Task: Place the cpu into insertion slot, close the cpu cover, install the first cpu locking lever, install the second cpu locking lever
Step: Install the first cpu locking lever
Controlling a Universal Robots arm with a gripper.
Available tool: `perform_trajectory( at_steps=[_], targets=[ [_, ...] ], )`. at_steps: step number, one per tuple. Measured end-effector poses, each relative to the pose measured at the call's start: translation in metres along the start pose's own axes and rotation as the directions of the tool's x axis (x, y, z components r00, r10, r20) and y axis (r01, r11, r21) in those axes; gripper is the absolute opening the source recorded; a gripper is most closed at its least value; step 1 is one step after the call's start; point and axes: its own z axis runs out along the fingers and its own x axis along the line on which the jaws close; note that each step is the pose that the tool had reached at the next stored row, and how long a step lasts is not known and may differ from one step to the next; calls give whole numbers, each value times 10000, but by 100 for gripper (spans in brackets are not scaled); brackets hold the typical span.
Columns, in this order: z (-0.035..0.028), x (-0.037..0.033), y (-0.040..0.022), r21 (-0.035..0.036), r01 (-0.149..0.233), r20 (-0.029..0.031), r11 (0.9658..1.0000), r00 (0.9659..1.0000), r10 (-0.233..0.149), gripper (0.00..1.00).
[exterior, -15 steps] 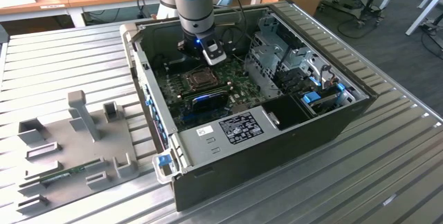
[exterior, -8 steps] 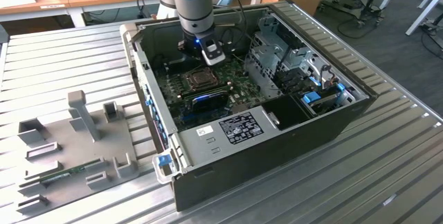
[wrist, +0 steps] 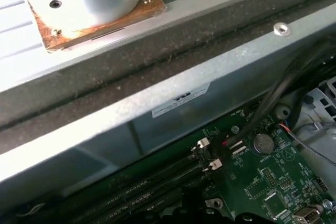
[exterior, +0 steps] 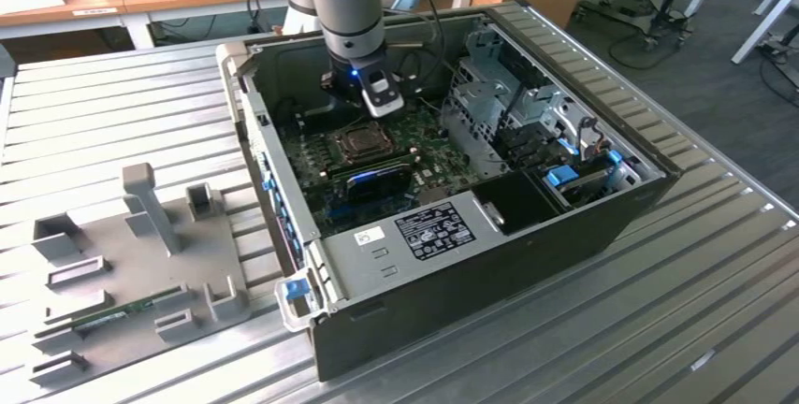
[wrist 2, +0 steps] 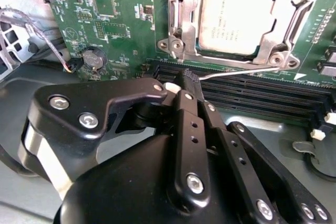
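In the exterior view, one claw hangs inside one open computer case on the table, above the insertion slot. In the second wrist view, one cpu sits in the slot, cpu cover shut over it; the claw's fingers are pinched together, empty.

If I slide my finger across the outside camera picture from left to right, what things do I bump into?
Grey holder tray → green circuit board inside the computer case → cpu in the insertion slot → grey perforated drive cage → blue part near the case's far corner.
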Motion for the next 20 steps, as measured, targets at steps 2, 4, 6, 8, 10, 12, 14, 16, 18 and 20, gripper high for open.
perform_trajectory(
  at_steps=[2, 4, 6, 8, 10, 12, 14, 16, 18, 20],
  targets=[
    [1, 4, 7, -5, -46, 11, 10000, 10000, 46, 10],
    [-4, 6, 13, -4, -80, 21, 10000, 10000, 80, 10],
    [-11, 7, 21, -6, -113, 32, 9999, 9999, 113, 10],
    [-18, 10, 30, -4, -142, 42, 9999, 9999, 142, 10],
    [-20, 12, 37, -3, -168, 50, 9999, 9998, 168, 10],
    [-20, 12, 38, -16, -201, 53, 9998, 9998, 201, 10],
    [-20, 14, 37, -36, -232, 49, 9997, 9997, 233, 10],
    [-21, 20, 36, -72, -268, 40, 9996, 9996, 269, 10],
    [-24, 33, 32, -111, -298, 31, 9995, 9995, 298, 10],
    [-29, 48, 24, -143, -319, 23, 9994, 9995, 319, 10]
  ],
)
